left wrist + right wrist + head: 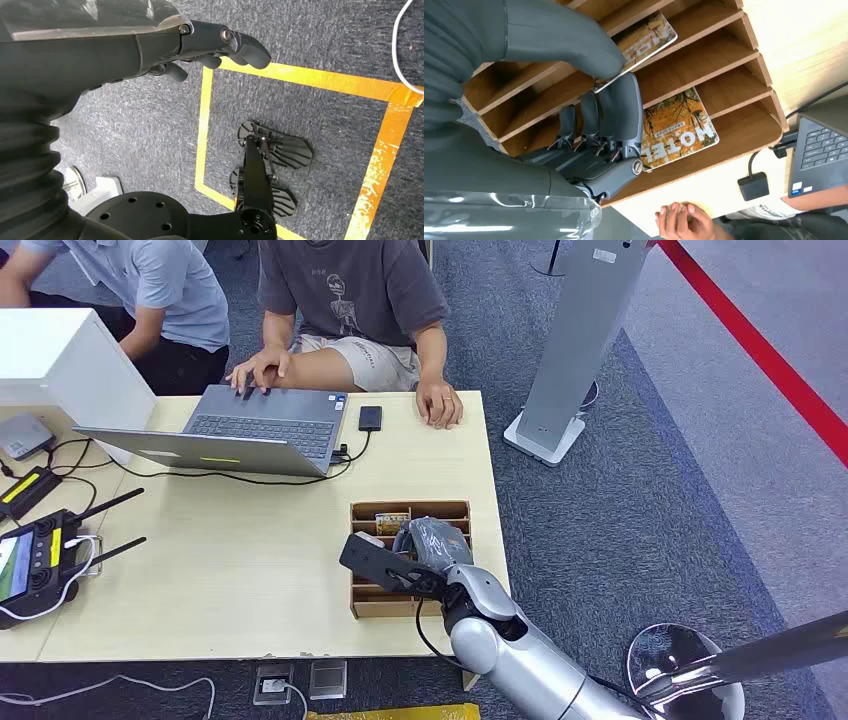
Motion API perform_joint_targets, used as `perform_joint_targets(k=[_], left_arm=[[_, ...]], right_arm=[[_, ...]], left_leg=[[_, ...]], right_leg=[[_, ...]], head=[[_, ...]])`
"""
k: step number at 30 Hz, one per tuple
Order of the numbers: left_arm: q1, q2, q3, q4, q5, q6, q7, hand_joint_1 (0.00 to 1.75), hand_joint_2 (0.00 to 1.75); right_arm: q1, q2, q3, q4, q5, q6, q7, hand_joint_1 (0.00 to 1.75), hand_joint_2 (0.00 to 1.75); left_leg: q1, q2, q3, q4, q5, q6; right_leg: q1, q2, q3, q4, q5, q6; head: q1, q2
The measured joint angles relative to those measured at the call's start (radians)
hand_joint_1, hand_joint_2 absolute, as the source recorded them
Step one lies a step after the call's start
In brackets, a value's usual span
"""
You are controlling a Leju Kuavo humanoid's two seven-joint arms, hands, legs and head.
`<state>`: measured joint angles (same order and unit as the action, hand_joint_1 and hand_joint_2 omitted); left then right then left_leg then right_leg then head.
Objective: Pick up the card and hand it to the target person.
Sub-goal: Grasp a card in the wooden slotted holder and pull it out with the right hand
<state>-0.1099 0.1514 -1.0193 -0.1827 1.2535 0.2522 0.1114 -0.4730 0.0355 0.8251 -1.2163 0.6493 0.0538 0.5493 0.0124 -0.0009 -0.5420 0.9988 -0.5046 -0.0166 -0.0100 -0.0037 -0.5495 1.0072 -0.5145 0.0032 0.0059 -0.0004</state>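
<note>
Right hand (589, 90) reaches into the wooden slotted rack (362, 602) at the worktop (240, 570) edge, thumb over and fingers (620, 107) under a card (644, 42) in one slot, pinching it; a second card marked HOTEL (679, 130) lies in a slot just beside the fingers. Left hand (220, 45) hangs over the carpet with yellow tape (300, 77), fingers stretched out, holding nothing. Beyond the right hand, a person's hand (440, 405) rests on the worktop near a laptop (250, 430)
</note>
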Motion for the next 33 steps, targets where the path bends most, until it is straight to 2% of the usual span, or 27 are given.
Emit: perform_joint_targets(k=[9,13,16,33], left_arm=[[0.0,0.0,0.0,0.0,0.0,0.0,-0.001,0.0,1.75],[0.0,0.0,0.0,0.0,0.0,0.0,-0.002,0.0,1.75],[0.0,0.0,0.0,0.0,0.001,0.0,-0.005,0.0,1.75],[0.0,0.0,0.0,0.0,0.001,0.006,-0.006,0.0,1.75]], right_arm=[[-0.008,0.0,0.005,0.002,0.0,0.0,0.0,1.29,1.75],[-0.011,0.0,0.008,0.005,-0.002,0.001,-0.002,1.65,1.75],[-0.011,0.0,0.01,0.005,-0.003,0.003,-0.006,1.74,1.75],[-0.014,0.0,0.012,0.014,-0.01,0.006,-0.012,1.71,1.75]], left_leg=[[0.0,0.0,0.0,0.0,0.0,0.0],[0.0,0.0,0.0,0.0,0.0,0.0],[0.0,0.0,0.0,0.0,0.0,0.0],[0.0,0.0,0.0,0.0,0.0,0.0]], right_leg=[[0.0,0.0,0.0,0.0,0.0,0.0],[0.0,0.0,0.0,0.0,0.0,0.0],[0.0,0.0,0.0,0.0,0.0,0.0],[0.0,0.0,0.0,0.0,0.0,0.0]], head=[[0.0,0.0],[0.0,0.0],[0.0,0.0],[0.0,0.0]])
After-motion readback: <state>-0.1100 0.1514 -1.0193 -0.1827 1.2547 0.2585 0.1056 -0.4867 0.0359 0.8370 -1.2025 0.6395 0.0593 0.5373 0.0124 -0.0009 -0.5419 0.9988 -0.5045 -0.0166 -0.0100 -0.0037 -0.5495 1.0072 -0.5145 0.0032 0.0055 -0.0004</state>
